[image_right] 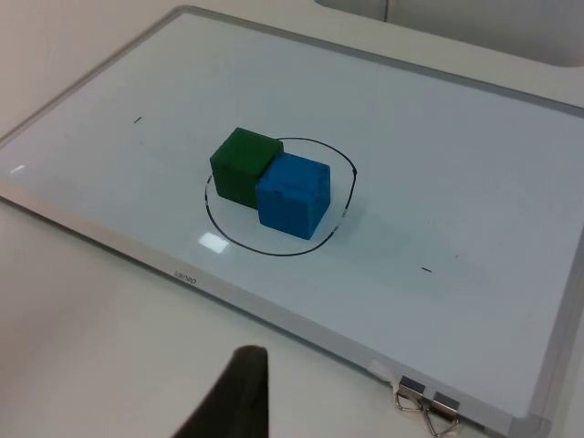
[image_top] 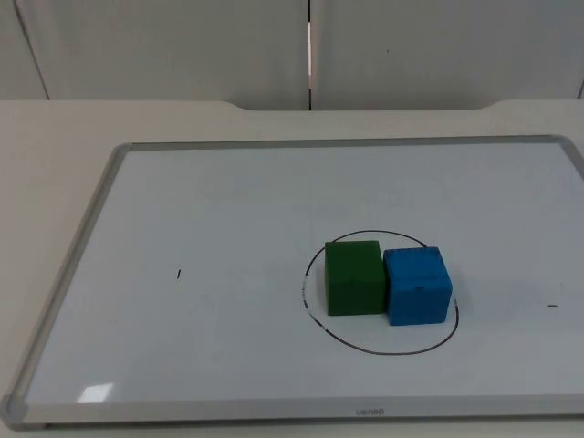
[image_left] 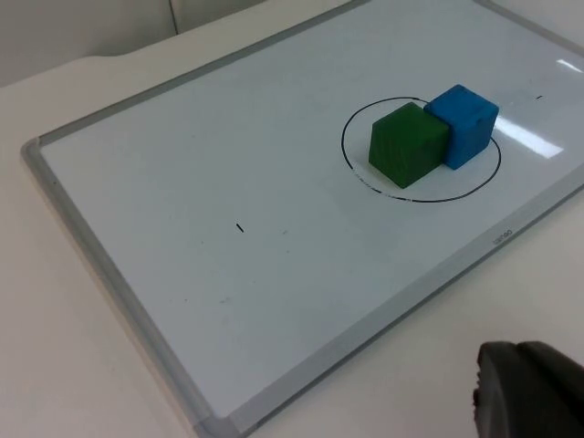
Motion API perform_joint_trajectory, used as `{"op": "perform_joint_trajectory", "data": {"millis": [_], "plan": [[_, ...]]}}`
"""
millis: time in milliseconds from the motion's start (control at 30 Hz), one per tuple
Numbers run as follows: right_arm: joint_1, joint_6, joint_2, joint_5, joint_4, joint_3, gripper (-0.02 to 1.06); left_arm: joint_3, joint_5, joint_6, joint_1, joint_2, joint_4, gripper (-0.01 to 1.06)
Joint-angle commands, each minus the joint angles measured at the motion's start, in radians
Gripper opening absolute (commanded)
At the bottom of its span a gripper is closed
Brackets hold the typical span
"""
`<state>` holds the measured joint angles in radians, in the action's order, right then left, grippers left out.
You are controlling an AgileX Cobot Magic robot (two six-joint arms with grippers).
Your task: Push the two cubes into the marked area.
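The white desk (image_top: 55, 137) runs back to the grey partition wall (image_top: 182, 46), and most of its surface is taken up by a whiteboard (image_top: 219, 219) with a silver-grey frame, lying flat with its long side toward the near edge. On the board a black hand-drawn ring, the marked area (image_top: 383, 350), sits to the right of the board's middle and nearer the front edge. Inside that ring stand the two cubes, side by side and touching along one face: the green cube (image_top: 353, 277) on the left and the blue cube (image_top: 416, 286) on the right. The green cube lies fully within the line; the blue cube's right edge comes up close to the line on that side, and in the left wrist view the blue cube (image_left: 463, 123) and green cube (image_left: 408, 143) both appear to rest within the oval. Two short black pen marks lie on the board, one well to the left of the ring (image_top: 179, 274) and one near the right edge (image_top: 551, 306). A pair of metal binder clips (image_right: 427, 403) is fixed on the board's frame near one corner. The left pincer (image_left: 525, 392) hangs above the bare desk off the board's front edge, well apart from the cubes; it is pressed together. The right pincer (image_right: 233, 397) is likewise over the desk beside the front frame, away from the cubes, and whether it is spread or pressed together I cannot tell.
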<state>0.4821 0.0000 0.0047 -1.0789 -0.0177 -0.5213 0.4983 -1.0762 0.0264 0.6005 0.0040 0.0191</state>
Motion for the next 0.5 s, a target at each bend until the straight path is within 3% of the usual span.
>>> {"op": "perform_joint_trajectory", "data": {"millis": [0,467], "plan": [[0.005,-0.007,-0.005,0.0,-0.005,0.006,1.05,-0.004,0.0,-0.006,0.004,-0.004,-0.005,0.0],[0.005,-0.007,-0.005,0.0,-0.005,0.006,1.05,-0.004,0.0,-0.006,0.004,-0.004,-0.005,0.0]]}}
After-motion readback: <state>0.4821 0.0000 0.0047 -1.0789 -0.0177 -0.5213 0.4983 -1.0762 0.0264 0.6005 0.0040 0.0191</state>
